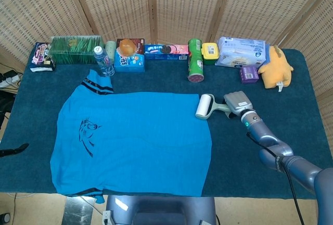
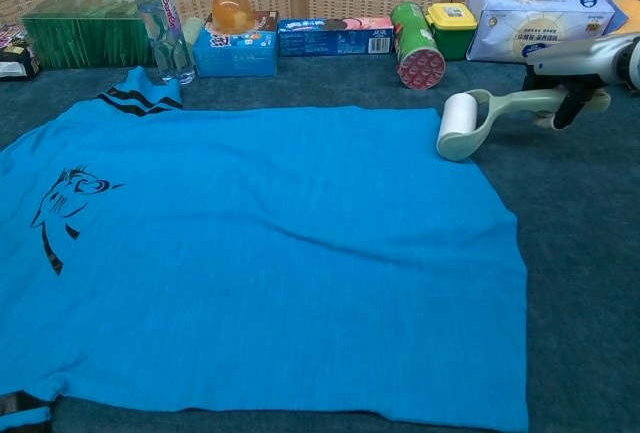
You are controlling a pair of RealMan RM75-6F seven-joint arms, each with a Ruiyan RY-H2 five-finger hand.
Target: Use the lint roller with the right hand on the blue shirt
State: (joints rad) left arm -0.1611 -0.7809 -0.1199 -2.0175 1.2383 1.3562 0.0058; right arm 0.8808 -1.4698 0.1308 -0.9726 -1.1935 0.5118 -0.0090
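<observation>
The blue shirt (image 1: pixel 135 139) (image 2: pixel 260 253) lies flat across the dark blue table, with a black print near its left side. The lint roller (image 1: pixel 204 105) (image 2: pixel 457 125) has a white roll and a pale green handle. It lies at the shirt's upper right corner, its roll touching the shirt's edge. My right hand (image 1: pixel 238 102) (image 2: pixel 580 65) grips the far end of the handle, fingers wrapped around it. My left hand shows only at the left edge of the head view.
Along the table's back stand a water bottle (image 2: pixel 163 23), a green box (image 1: pixel 75 49), snack boxes (image 2: pixel 330 35), a toppled green can (image 2: pixel 416 49), a yellow tub (image 2: pixel 451 28), a tissue pack (image 1: pixel 242 52) and a yellow plush toy (image 1: pixel 276 68).
</observation>
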